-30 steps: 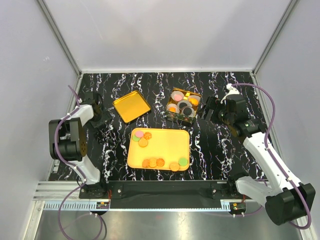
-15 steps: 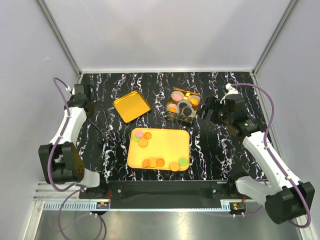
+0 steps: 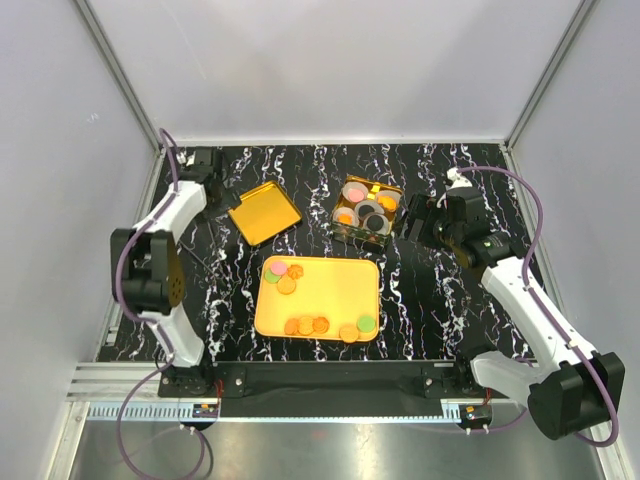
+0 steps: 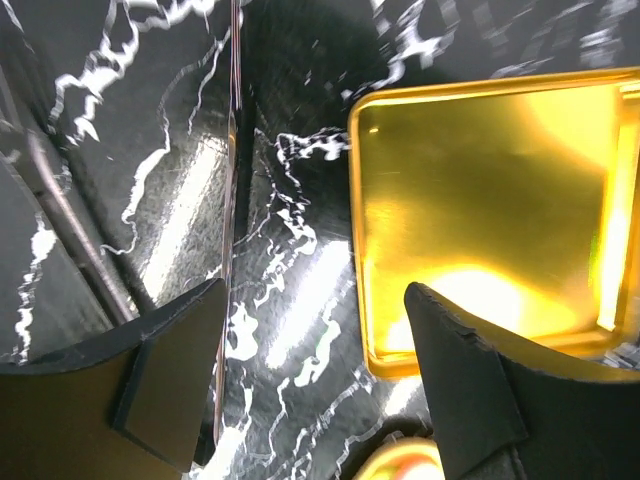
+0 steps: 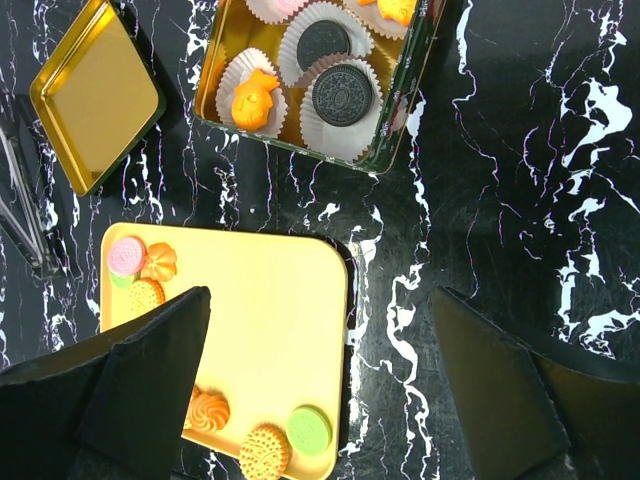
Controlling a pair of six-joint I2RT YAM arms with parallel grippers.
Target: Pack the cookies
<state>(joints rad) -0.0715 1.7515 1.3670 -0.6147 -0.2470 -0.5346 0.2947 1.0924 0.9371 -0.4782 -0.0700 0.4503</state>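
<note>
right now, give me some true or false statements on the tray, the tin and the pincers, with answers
The flat yellow-orange rectangular tray holds small round cookies. True.
The square gold metal lid covers the gold tin box. False: it lies apart, left of the box.
Two black sandwich cookies sit in white paper cups inside that box. True.
The right pincer grips a cookie. False: it is open and empty.

Black white-veined table [image 3: 430, 290], yellow tray [image 3: 330, 290], orange cookies [image 3: 307, 325]

Cookies [image 3: 306, 325] lie on the tray [image 3: 335, 290]. The tin [image 5: 210, 80] sits at its 1 o'clock, the lid [image 3: 264, 212] at 11 o'clock.
</note>
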